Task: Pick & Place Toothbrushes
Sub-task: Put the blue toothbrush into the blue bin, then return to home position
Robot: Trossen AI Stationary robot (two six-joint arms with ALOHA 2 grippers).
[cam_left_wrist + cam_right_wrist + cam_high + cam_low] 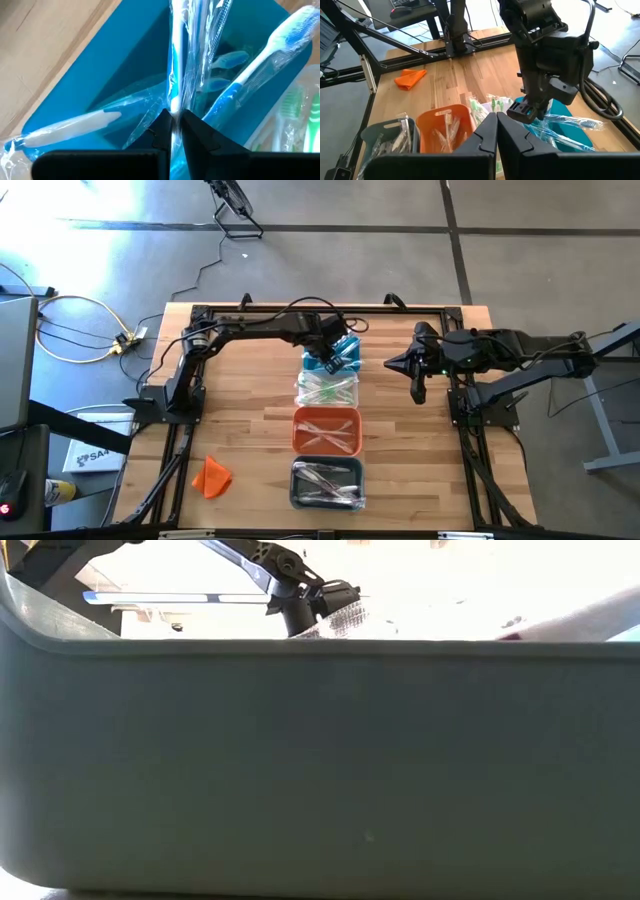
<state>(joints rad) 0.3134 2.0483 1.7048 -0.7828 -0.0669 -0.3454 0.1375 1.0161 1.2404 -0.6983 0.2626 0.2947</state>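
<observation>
Left claw (173, 131) pinches a crinkly-wrapped toothbrush (176, 60) — over teal bin (120, 65)

Robotics lab: framed wooden table (250, 430), concrete floor (330, 205), loose cables (75, 330).

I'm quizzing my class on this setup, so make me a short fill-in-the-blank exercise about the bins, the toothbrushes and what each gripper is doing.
1. The left gripper is shut on a wrapped toothbrush over the ____ bin.
2. In the row of four bins, the orange bin sits between the clear bin and the ____ bin.
3. The right gripper is ____ and holds nothing, off to the side of the bins.
4. The orange cloth lies on the table, outside every ____.

Missing words: teal; grey; shut; bin
</observation>
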